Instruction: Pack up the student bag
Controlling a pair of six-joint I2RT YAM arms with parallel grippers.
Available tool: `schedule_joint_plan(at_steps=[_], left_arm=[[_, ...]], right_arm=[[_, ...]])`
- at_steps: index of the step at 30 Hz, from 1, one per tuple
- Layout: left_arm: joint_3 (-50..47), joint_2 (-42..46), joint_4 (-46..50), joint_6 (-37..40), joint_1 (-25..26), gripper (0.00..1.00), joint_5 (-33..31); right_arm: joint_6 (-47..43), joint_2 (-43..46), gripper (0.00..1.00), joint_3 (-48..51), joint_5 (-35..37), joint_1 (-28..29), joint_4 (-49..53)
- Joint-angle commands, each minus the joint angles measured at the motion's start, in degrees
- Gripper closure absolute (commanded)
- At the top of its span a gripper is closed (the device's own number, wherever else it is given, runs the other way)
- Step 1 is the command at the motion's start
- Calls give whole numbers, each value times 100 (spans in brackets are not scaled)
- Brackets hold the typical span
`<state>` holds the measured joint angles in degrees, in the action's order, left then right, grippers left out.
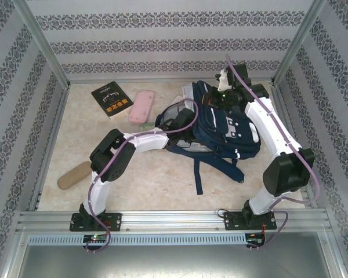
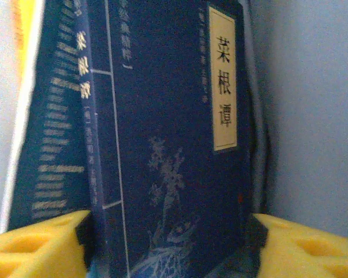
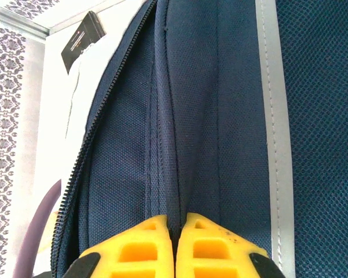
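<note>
The student bag (image 1: 232, 130), navy with white stripes, lies in the middle of the table, its straps trailing toward the near edge. My left gripper (image 1: 188, 111) reaches into the bag's open left side. In the left wrist view its yellow fingers (image 2: 35, 246) stand wide apart against both edges of a dark blue book (image 2: 168, 145) with a cream title label, surrounded by the pale lining. My right gripper (image 1: 223, 95) is at the bag's far top edge. Up close, the right gripper (image 3: 175, 231) is shut on a fold of the navy bag fabric (image 3: 220, 116) beside the zipper.
A black book (image 1: 111, 99) and a pink pencil case (image 1: 141, 106) lie at the back left. A tan oblong object (image 1: 74, 175) rests near the left wall. A loose bag strap (image 1: 198, 174) points toward the front edge. Metal frame rails border the table.
</note>
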<state>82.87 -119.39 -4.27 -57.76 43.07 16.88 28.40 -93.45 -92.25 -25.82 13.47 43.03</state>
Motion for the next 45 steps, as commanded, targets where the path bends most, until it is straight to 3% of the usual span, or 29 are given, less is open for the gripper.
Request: schedule_joint_plan(at_steps=[1,11,17,23,32,38,45], left_arm=[[75,435,1071,544,22,21,-455],[-434,1811,2152,1010,-420,17,-837],[-836,2696,2764,1381,-1189,17,-1021],[-1052,3093,2804,1656,-2061,17,-508],[-1050,3037,1949,1799,-2721,17,1147],[-764,2736,2272,1822,-3382,17,181],[75,1397,2202,1957,-4187,17,-8]], right_arm=[[52,321,100,39,-425,-4,-683],[-112,247,100,428,-292,117,-877],[-259,86,100,753,-7,484,-1005],[-244,-51,100,936,191,768,-1162],[-274,-116,100,1000,589,848,-1011],[-296,-165,100,981,606,894,-948],[-252,-179,100,823,645,1015,-883]])
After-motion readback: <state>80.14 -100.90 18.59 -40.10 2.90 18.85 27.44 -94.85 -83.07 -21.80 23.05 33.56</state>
